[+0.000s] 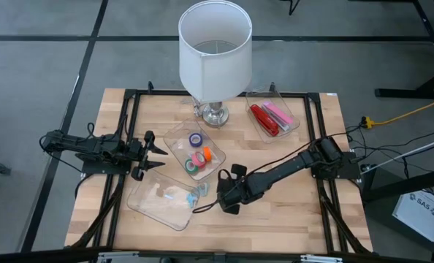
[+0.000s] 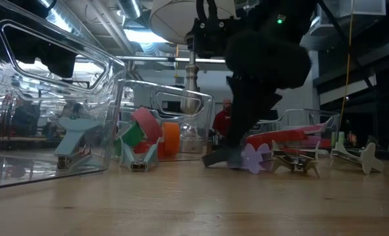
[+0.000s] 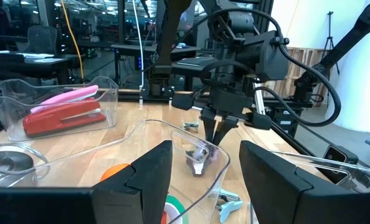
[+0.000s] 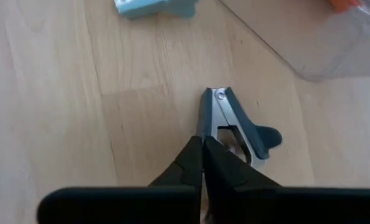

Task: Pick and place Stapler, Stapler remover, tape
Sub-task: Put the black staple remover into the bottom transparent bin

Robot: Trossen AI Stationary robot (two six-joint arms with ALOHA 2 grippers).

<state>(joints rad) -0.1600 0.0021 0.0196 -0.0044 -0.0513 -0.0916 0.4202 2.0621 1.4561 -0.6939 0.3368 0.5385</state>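
Observation:
A staple remover (image 4: 235, 124) with metal jaws and a grey-blue handle lies on its side on the wooden table, next to the clear tray's near corner. It also shows in the low view (image 2: 253, 158). My right gripper (image 4: 202, 144) stands on it from above, shut, at the table's middle front (image 1: 224, 199). My left gripper (image 3: 200, 186) is open and empty at the table's left (image 1: 157, 157), beside the clear tray (image 1: 174, 139) that holds the tape rolls (image 1: 199, 155). A red and a pink stapler (image 1: 268, 117) lie in the far right tray. My right gripper comes from above, its fingers pointing down, and is shut on the side of the staple remover away from the grey-blue handle wing (image 4: 263, 135), by its metal arm (image 4: 205, 121). The fingers themselves hide the place of contact. The remover lies on the table.
A white lamp (image 1: 213, 51) stands at the back middle. A clear tray (image 1: 158, 201) at the front left holds a light-blue staple remover (image 1: 186, 194). More staple removers (image 2: 293, 162) lie loose on the table. A metal frame (image 1: 129, 102) borders the tabletop.

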